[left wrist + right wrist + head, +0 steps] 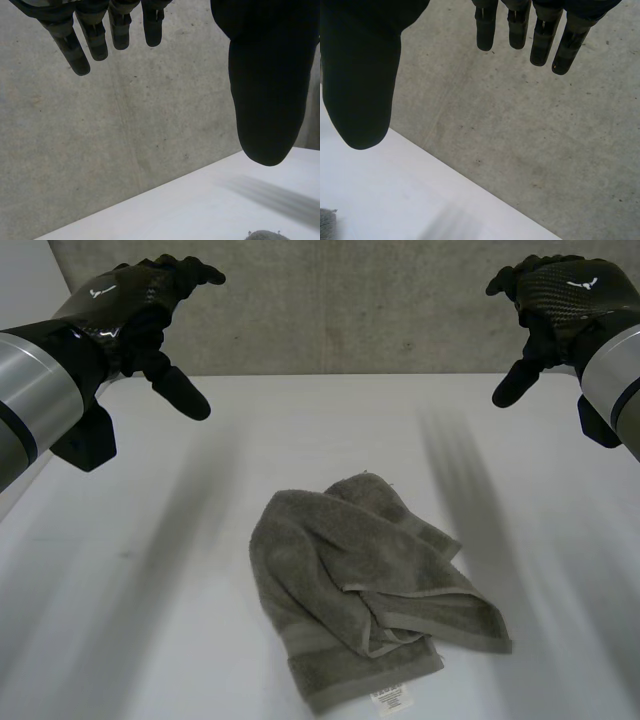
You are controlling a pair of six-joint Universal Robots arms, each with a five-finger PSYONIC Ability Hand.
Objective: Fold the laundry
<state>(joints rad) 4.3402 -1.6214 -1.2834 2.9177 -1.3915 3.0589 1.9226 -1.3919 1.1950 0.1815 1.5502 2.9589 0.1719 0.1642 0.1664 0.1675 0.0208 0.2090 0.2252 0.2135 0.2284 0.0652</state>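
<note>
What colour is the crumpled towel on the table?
Grey-green, with a small white label at its near edge; the towel shows best in the head view.

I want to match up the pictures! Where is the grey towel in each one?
Head view: the towel lies crumpled in the middle of the white table.
Left wrist view: a small bit sits on the table beyond the left hand's thumb.
Right wrist view: a small bit on the table beyond the right hand's thumb.
Shared landmark: the table's far edge against the grey wall.
</note>
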